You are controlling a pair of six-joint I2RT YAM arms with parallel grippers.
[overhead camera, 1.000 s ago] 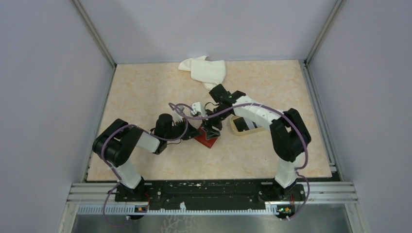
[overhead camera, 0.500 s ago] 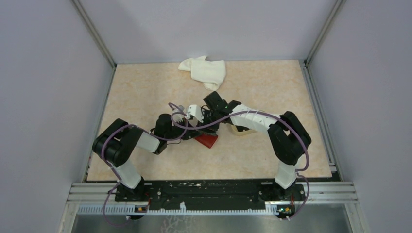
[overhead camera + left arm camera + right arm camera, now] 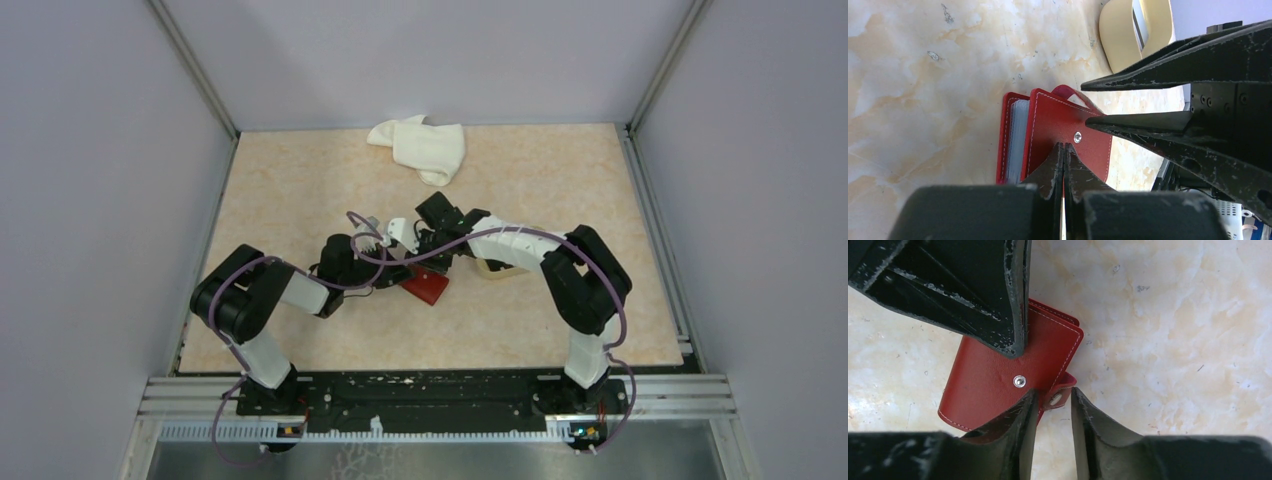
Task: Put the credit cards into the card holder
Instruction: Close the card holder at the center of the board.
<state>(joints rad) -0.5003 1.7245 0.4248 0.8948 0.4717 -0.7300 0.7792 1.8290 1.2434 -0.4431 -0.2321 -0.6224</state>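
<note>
Beige marbled tabletop (image 3: 300, 200), walled in by pale panels, carries the whole scene, and the two arms meet near its middle over the card holder (image 3: 993, 385). That red holder lies directly under both sets of fingertips. The left gripper (image 3: 1064, 150) is fully closed, its tips together against the front cover just short of the metal stud (image 3: 1077, 137); whether a fold of cover is pinched between them I cannot tell. The right gripper (image 3: 1053, 394) has its fingers apart with the snap tab (image 3: 1058, 397) lying between them, close against one finger and with a gap to the other, so no clamp on it shows. The tab hangs free of the stud, and the covers gape slightly, showing clear sleeves (image 3: 1018, 140) beyond the left fingertips. My reading is that the step in hand is opening the holder, before any card is loaded. The next move likely calls for the right fingers to close on the tab and swing the cover back, while the left tips steady the holder without pinning that same cover down. Counted: one card holder, one beige tray (image 3: 1115, 45) beyond the right fingers, one white cloth (image 3: 425, 148) well apart from both grippers, and no credit cards that I can make out, the tray's inside being mostly hidden.
</note>
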